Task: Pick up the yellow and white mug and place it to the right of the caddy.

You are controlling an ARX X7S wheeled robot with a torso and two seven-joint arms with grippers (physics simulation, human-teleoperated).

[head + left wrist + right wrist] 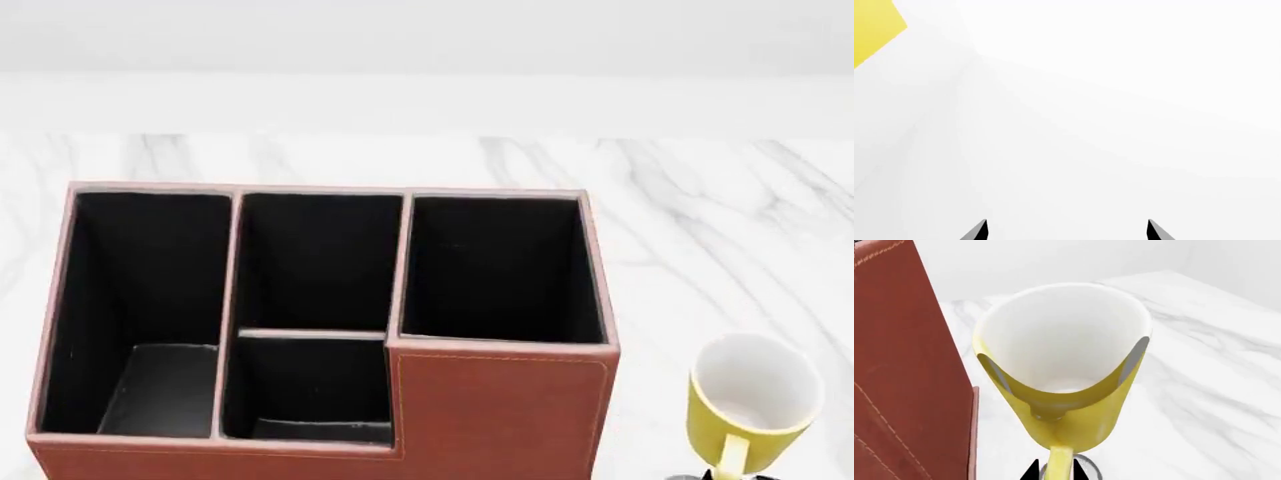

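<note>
Right pincer point(1054, 471) clamps yellow and white mug point(751, 400) handle, right of caddy point(501, 405); left pincer point(1067, 231) wide.

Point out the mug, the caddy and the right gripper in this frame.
yellow and white mug point(754, 392): head view, on its white inside wall.
caddy point(501, 415): head view, on its brown front panel.
right gripper point(1053, 471): right wrist view, midway between fingertips, either side of the mug handle.

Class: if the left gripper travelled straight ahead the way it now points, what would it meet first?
Probably nothing nearby: ahead of the open left gripper lies only blank white, with depth unreadable. A flat yellow shape sits off to one side, outside that line.
</note>
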